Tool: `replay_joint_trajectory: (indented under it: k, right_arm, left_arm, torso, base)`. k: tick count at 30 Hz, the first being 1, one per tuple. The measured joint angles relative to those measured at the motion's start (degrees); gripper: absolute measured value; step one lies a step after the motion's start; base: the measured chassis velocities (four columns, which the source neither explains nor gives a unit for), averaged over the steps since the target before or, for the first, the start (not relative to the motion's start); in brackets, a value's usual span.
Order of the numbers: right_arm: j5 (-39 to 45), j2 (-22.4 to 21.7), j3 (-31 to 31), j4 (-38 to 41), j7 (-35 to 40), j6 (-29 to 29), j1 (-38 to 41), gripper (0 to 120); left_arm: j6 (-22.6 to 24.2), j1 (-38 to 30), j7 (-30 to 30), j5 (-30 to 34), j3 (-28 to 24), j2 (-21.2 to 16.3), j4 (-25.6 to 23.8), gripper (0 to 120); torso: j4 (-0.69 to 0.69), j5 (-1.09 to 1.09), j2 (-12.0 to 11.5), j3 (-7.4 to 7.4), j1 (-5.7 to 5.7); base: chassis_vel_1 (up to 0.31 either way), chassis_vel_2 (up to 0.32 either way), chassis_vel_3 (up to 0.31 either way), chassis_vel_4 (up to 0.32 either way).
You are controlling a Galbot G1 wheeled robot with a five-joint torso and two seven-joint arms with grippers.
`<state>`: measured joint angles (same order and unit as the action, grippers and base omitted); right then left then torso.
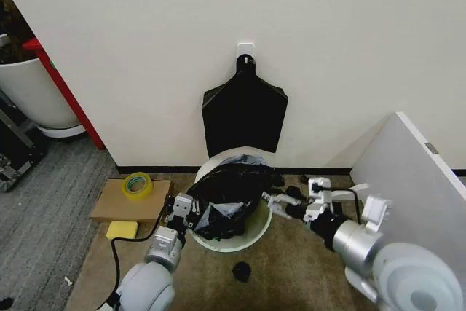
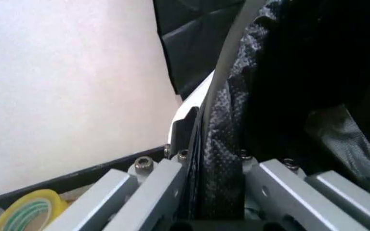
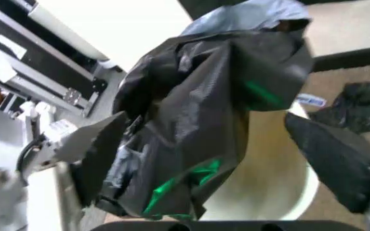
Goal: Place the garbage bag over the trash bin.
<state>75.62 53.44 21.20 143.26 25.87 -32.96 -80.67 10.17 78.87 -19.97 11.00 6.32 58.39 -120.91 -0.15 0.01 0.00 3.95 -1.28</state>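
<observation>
The cream-white trash bin (image 1: 251,237) stands on the floor against the wall. The crinkled black garbage bag (image 1: 229,193) is bunched in its mouth and spills over the left rim. My left gripper (image 1: 183,209) is at the bin's left rim. In the left wrist view its fingers (image 2: 140,192) are closed on the garbage bag (image 2: 220,159) beside the white rim (image 2: 194,101). My right gripper (image 1: 279,202) reaches in from the right rim, open. In the right wrist view its fingers (image 3: 339,159) stand wide apart on either side of the garbage bag (image 3: 198,120), above the trash bin (image 3: 269,192).
A flat black fan-shaped bundle (image 1: 244,116) hangs on the wall behind the bin. On the left lie a cardboard sheet (image 1: 116,202), a yellow tape roll (image 1: 137,184) and a yellow sponge (image 1: 121,229). A white panel (image 1: 419,172) stands on the right. A black scrap (image 1: 242,272) lies in front.
</observation>
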Motion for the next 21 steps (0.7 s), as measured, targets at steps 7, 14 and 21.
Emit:
replay_joint_trajectory:
  k: [7,14,21]
  right_arm:
    - [-2.03,1.69,-2.91,0.00,-0.07,-0.20,0.54,64]
    - [-4.47,2.52,-4.46,-0.01,-0.19,-0.42,0.48,37]
    - [-6.39,2.55,-4.48,-0.01,-0.24,0.04,0.36,11]
  left_arm:
    - [-0.23,0.95,0.09,-0.31,0.51,0.01,-0.83,0]
    - [-0.38,1.75,0.05,-0.49,0.97,0.24,-1.82,0]
    - [-0.65,2.02,-0.18,-0.09,1.54,0.20,-2.09,0]
  torso:
    - [0.01,0.00,0.00,0.00,0.00]
    - [0.01,0.00,0.00,0.00,0.00]
    - [0.01,0.00,0.00,0.00,0.00]
  base:
    - [0.000,0.000,0.000,0.000]
    - [0.000,0.000,0.000,0.000]
    - [0.000,0.000,0.000,0.000]
